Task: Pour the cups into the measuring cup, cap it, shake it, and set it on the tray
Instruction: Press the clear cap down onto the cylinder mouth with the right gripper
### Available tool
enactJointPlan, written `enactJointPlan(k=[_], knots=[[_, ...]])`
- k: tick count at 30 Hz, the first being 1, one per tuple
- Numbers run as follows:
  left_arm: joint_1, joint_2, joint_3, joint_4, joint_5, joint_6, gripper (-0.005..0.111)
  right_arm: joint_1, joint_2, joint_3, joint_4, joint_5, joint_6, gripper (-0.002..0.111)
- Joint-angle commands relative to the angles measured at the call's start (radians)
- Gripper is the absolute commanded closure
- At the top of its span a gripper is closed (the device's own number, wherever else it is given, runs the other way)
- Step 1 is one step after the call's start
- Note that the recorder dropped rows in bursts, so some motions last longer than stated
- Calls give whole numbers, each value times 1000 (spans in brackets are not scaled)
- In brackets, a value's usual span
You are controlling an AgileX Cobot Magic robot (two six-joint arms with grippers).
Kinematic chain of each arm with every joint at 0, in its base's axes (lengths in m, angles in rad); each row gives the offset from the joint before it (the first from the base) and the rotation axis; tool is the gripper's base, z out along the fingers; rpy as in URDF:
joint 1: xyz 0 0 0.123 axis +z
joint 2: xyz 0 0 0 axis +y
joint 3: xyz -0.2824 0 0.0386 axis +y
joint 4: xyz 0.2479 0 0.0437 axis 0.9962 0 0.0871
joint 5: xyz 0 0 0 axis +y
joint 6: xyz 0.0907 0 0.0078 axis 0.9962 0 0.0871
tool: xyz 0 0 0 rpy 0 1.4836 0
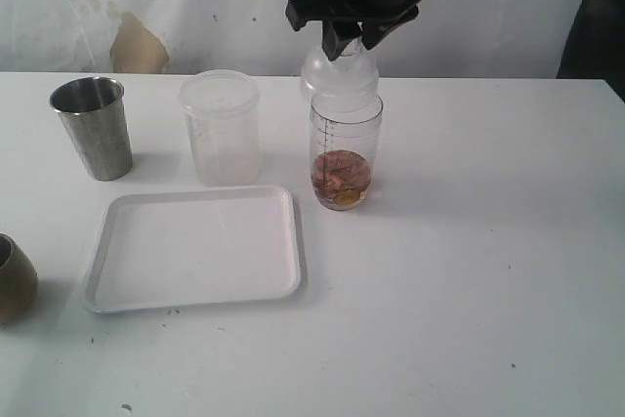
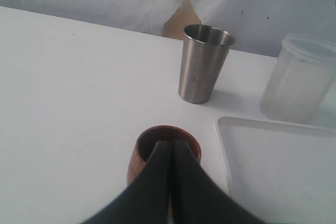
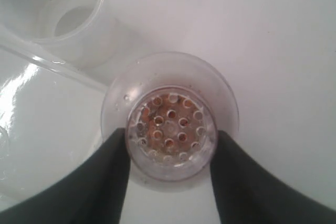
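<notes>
The clear measuring cup [image 1: 346,153] stands upright right of the white tray [image 1: 195,246], with brown and reddish pieces at its bottom. A clear domed cap [image 1: 339,70] with a perforated top [image 3: 171,129] is held just over its mouth. My right gripper [image 1: 350,41] comes down from above and is shut on the cap's neck [image 3: 171,145], one finger on each side. The steel tumbler [image 1: 91,129] [image 2: 202,64] stands upright at the back left. The wooden cup [image 1: 12,280] [image 2: 142,153] sits at the left edge. My left gripper [image 2: 172,144] is shut short of it and higher up, holding nothing.
A frosted plastic cup [image 1: 221,127] [image 2: 296,80] [image 3: 68,14] stands behind the tray, between the tumbler and the measuring cup. The tray's rim [image 2: 226,145] lies close beside the wooden cup. A white wall backs the table's far edge.
</notes>
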Motion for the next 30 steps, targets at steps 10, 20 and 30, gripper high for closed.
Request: enactJointPlan(k=[10,20,30], knots=[[-4,-4,5,4,-4,1,106,-22,-32,67,8,-1,-21,108],[-4,-4,5,4,-4,1,106,-22,-23,71,2,-1,-21,108],[-4,-4,5,4,-4,1,106,-40,8,71,0,-1,-12,108]])
